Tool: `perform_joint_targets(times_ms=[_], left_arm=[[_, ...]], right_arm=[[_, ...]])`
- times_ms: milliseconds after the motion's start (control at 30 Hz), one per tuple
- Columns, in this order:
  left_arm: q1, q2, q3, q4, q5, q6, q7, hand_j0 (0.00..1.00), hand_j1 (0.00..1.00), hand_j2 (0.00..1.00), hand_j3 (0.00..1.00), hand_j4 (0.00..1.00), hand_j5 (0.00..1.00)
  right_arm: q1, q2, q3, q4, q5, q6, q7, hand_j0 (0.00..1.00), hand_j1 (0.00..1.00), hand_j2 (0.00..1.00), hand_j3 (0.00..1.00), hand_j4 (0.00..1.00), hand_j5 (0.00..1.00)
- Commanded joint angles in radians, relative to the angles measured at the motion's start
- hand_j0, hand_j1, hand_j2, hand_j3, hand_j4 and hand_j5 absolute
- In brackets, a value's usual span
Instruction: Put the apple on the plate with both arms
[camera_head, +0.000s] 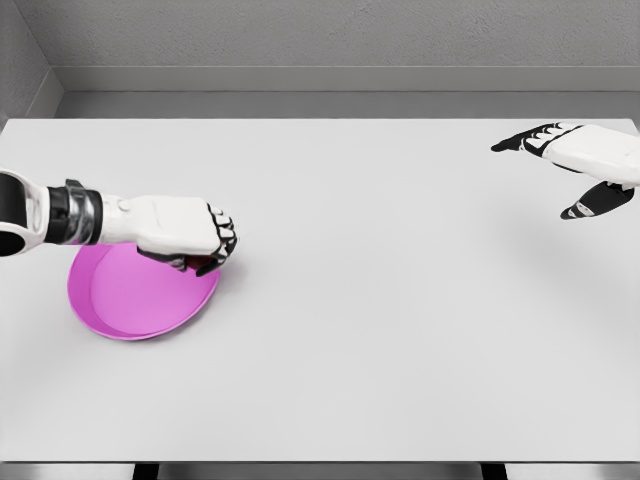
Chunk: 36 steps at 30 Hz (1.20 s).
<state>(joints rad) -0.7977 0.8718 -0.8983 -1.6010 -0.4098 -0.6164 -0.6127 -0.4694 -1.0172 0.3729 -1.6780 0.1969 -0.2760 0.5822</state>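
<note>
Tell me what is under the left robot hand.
The pink plate lies under the left robot hand, whose curled fingers cover all but a small red patch, likely the apple.

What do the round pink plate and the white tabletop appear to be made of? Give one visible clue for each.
Round pink plate: probably plastic, judging by its uniform saturated colour, thin raised rim and soft sheen; glazed ceramic is possible. White tabletop: looks like matte laminate or painted board, being flat, even and free of grain or reflections.
</note>
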Motion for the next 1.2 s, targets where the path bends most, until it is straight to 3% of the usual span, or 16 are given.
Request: perform_joint_targets(times_ms=[0, 167, 200, 233, 267, 500, 567, 633, 700, 800, 1167], left_arm=[[0.002, 0.041, 0.032, 0.018, 0.022, 0.006, 0.002, 0.2, 0.2, 0.2, 0.2, 0.2, 0.2], [0.011, 0.033, 0.033, 0.072, 0.016, 0.006, 0.002, 0.25, 0.25, 0.25, 0.25, 0.25, 0.25], [0.011, 0.032, 0.033, 0.073, 0.019, 0.006, 0.002, 0.41, 0.41, 0.41, 0.41, 0.41, 0.41], [0.014, 0.033, 0.033, 0.072, 0.019, 0.006, 0.002, 0.77, 0.77, 0.77, 0.77, 0.77, 0.77], [0.014, 0.036, 0.033, 0.07, 0.019, 0.006, 0.002, 1.0, 1.0, 1.0, 1.0, 1.0, 1.0], [0.018, 0.042, 0.033, 0.069, 0.02, 0.006, 0.002, 1.0, 1.0, 1.0, 1.0, 1.0, 1.0], [0.022, 0.052, 0.061, 0.073, 0.037, 0.006, 0.002, 1.0, 1.0, 1.0, 1.0, 1.0, 1.0], [0.066, 0.075, 0.128, 0.11, 0.189, 0.006, 0.002, 1.0, 1.0, 1.0, 1.0, 1.0, 1.0], [0.083, 0.075, 0.174, 0.154, 0.247, 0.006, 0.002, 1.0, 1.0, 1.0, 1.0, 1.0, 1.0], [0.084, 0.075, 0.177, 0.213, 0.345, 0.006, 0.002, 1.0, 1.0, 1.0, 1.0, 1.0, 1.0], [0.12, 0.067, 0.202, 0.225, 0.336, 0.006, 0.002, 1.0, 1.0, 1.0, 1.0, 1.0, 1.0]], right_arm=[[0.0, -0.001, 0.0, 0.0, -0.004, 0.001, -0.001, 1.0, 1.0, 1.0, 1.0, 1.0, 1.0], [0.0, -0.001, 0.0, 0.0, -0.004, 0.001, -0.001, 1.0, 1.0, 1.0, 1.0, 1.0, 1.0], [0.0, -0.001, 0.0, 0.0, -0.002, 0.0, -0.001, 1.0, 1.0, 1.0, 1.0, 1.0, 1.0], [0.0, -0.001, 0.0, 0.0, -0.002, 0.001, -0.001, 1.0, 1.0, 1.0, 1.0, 1.0, 1.0], [0.0, -0.001, 0.0, 0.0, -0.004, 0.001, -0.001, 1.0, 1.0, 1.0, 1.0, 1.0, 1.0], [0.0, -0.003, -0.002, -0.002, -0.002, 0.001, -0.001, 1.0, 1.0, 1.0, 1.0, 1.0, 1.0], [0.002, -0.003, 0.0, -0.002, -0.002, 0.0, 0.001, 1.0, 1.0, 1.0, 1.0, 1.0, 1.0], [0.002, -0.003, 0.0, -0.002, -0.002, 0.001, -0.001, 1.0, 1.0, 1.0, 1.0, 1.0, 1.0], [0.002, -0.003, 0.0, -0.002, -0.002, 0.001, -0.001, 1.0, 1.0, 1.0, 1.0, 1.0, 1.0], [0.002, -0.003, 0.0, -0.002, -0.004, 0.001, 0.001, 1.0, 1.0, 1.0, 1.0, 1.0, 1.0], [0.0, -0.003, 0.0, 0.0, -0.004, 0.0, 0.001, 1.0, 1.0, 1.0, 1.0, 1.0, 1.0]])
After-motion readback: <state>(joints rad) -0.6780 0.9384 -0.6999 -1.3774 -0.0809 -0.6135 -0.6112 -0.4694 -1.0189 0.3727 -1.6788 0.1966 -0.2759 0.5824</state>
